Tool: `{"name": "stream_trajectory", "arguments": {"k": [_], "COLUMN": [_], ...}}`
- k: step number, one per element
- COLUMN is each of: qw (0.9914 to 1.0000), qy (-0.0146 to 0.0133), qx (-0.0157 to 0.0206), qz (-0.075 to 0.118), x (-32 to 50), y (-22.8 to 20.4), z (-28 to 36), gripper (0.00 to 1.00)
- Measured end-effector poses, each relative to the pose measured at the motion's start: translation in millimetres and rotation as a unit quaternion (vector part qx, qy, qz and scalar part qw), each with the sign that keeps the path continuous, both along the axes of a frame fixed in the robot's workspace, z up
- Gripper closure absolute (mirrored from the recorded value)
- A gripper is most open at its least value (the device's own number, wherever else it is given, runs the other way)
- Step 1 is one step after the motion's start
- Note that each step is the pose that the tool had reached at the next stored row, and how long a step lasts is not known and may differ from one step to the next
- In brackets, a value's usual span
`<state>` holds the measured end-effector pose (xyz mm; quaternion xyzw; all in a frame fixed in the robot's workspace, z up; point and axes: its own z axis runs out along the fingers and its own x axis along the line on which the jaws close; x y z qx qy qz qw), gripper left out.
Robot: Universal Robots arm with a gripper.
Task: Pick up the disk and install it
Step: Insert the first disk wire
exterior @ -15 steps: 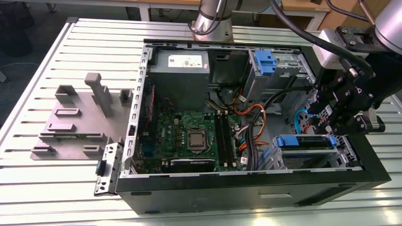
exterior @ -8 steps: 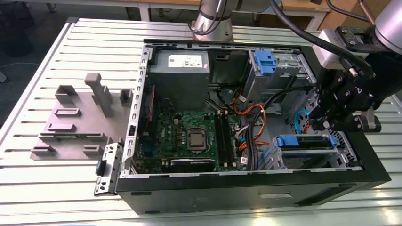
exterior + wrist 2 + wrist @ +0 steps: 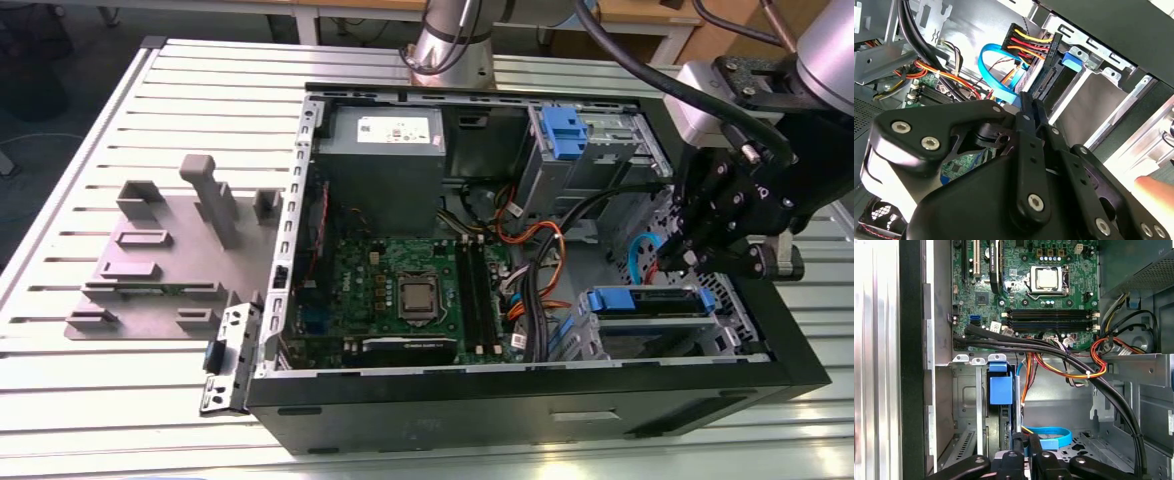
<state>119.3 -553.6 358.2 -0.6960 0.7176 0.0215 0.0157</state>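
At the right of the exterior view the gripper (image 3: 697, 262) hangs inside the open computer case (image 3: 534, 400), just above a blue-fronted drive bay (image 3: 650, 318) in the lower right of the frame; in both wrist views its fingers (image 3: 1025, 450) stand close together, seemingly pinched on a thin edge, though what they hold cannot be told; the disk may be the blue-tabbed unit (image 3: 1000, 389) seated in the cage at lower centre of the first wrist view; the grey holder stand (image 3: 167, 255) sits at left
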Motion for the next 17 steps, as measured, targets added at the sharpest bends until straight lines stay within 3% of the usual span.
{"name": "stream_trajectory", "arguments": {"k": [17], "qw": [1.0], "qy": [0.0], "qx": [-0.0001], "qz": [0.002], "x": [0.0], "y": [-1.4], "z": [-0.1], "gripper": [0.84]}}
